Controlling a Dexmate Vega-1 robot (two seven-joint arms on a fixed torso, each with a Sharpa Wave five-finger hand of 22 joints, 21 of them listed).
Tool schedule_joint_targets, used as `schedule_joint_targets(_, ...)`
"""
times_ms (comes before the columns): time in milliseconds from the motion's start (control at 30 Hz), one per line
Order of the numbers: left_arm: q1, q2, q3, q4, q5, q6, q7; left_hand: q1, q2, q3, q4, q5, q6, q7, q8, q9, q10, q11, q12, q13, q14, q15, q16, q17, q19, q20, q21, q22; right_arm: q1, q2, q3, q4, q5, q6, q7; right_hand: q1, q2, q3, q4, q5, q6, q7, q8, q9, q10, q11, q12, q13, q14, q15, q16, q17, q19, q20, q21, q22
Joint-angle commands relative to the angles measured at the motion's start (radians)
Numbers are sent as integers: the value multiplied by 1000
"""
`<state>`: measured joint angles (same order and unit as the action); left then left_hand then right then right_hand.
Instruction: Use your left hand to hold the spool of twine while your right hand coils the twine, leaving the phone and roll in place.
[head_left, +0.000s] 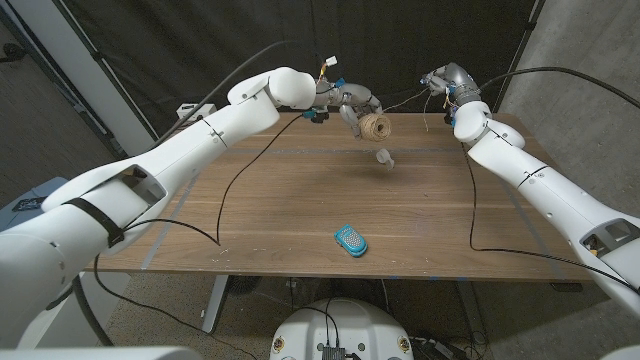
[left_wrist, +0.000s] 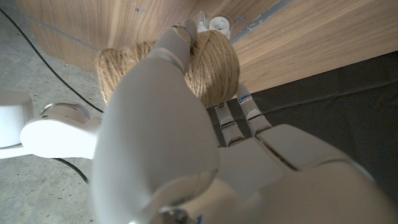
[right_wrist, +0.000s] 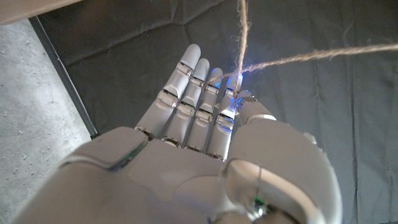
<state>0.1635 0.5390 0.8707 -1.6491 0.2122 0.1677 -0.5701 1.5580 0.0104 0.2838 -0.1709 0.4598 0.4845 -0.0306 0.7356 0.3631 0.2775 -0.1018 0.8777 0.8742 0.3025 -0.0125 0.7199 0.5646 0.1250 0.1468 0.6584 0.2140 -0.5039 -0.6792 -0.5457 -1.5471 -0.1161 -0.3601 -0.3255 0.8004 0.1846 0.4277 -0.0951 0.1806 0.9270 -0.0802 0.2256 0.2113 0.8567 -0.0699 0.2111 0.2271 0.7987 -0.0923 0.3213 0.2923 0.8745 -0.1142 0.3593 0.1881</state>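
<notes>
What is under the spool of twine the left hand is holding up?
The spool of twine hangs in the left hand above bare wooden table. A small white roll lies nearly beneath it. Nothing else is hidden under it.

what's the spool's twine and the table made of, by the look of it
Spool of twine: rough tan plant fibre, likely jute; matte, with fuzzy stray hairs showing on the strand by the right hand. Table: wood or wood-look laminate, brown streaky grain, smooth low sheen; which one is unclear.

Spool (head_left: 375, 126) above table (head_left: 270, 215) rear, phone (head_left: 350, 240) near front.
</notes>
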Motion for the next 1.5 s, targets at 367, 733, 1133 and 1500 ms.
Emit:
schedule_joint_targets(367, -16, -10, 11, -6, -5, 93, 28, -29, 113, 10, 9, 12, 116, 96, 39, 47, 136, 87, 18, 12, 58, 7, 310, 36, 1, 7, 12, 1, -1, 19, -24, 39, 31, -5, 10, 12, -3, -1, -4, 1, 10, 0, -3, 6, 7, -4, 0, 1, 4, -111, -2, 5, -5, -32, 9, 2)
schedule_joint_targets(733, -24, -8, 4, 0, -13, 101, 52, -30, 113, 10, 9, 15, 117, 98, 38, 48, 137, 88, 19, 13, 58, 7, 313, 36, 0, 8, 16, 1, -9, 29, -31, 44, 45, -22, 5, 12, -3, -2, -3, 0, 11, 2, -3, 6, 4, -5, -1, 1, 5, -109, -2, 6, -6, -33, 11, 2)
schedule_joint_targets(1133, -28, -17, 0, 12, -27, 130, 76, -31, 112, 9, 10, 19, 117, 100, 38, 50, 138, 92, 20, 14, 59, 12, 316, 37, 0, 9, 21, 1, -23, 34, -37, 27, 55, -44, -2, 13, -2, -1, -3, 1, 11, 2, -3, 6, 6, -2, -1, 1, 6, -112, -3, 7, -7, -32, 13, 2)
schedule_joint_targets(1500, -31, -35, -2, 32, -49, 142, 104, -33, 112, 9, 10, 22, 117, 100, 37, 51, 138, 93, 20, 14, 58, 11, 317, 35, -1, 10, 25, 0, -41, 33, -37, 4, 68, -64, -5, 12, -3, -1, -3, 0, 13, 4, -3, 6, 9, 0, 0, 1, 5, -110, -6, 7, -8, -32, 14, 2)
